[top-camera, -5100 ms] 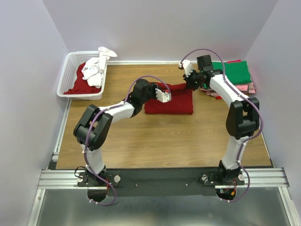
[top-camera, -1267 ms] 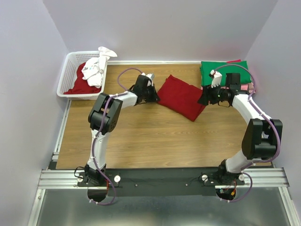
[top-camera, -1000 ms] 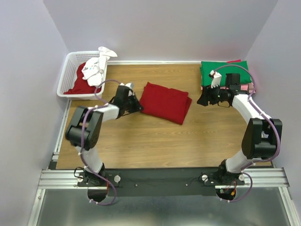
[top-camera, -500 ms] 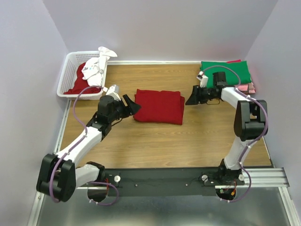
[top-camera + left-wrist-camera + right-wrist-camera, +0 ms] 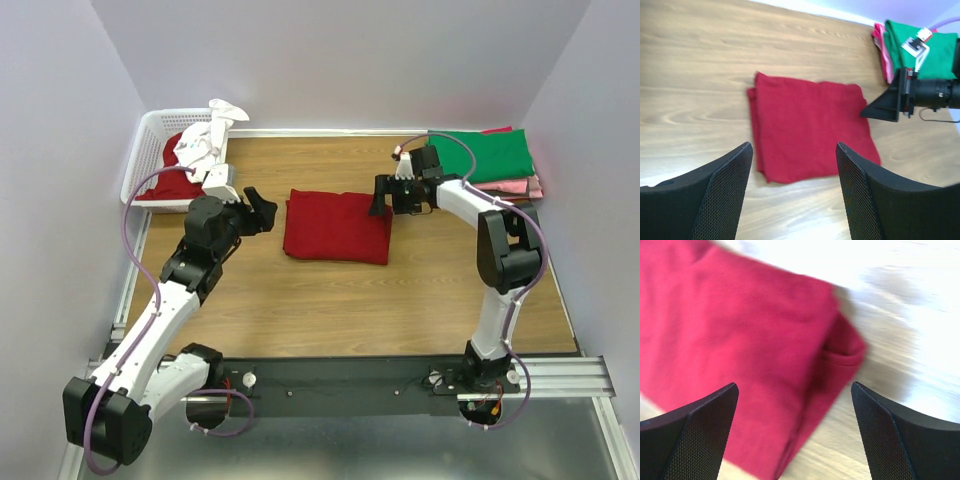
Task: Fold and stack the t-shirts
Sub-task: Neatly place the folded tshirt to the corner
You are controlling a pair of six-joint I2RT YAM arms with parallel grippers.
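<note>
Right wrist view: folded red t-shirt blurred, cut off at left and top edges. Right of it, pink t-shirts mostly hidden under green t-shirt. Left of it, white t-shirt covers part of dark red t-shirt in basket.

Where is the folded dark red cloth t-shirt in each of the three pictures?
Top external: the folded dark red cloth t-shirt lies flat in the middle of the picture.
Left wrist: it is in the middle too, a little to the left.
Right wrist: seen close up and blurry, it fills the left and middle.
Shared landmark: the wooden table shows under the shirt in all three views.
</note>
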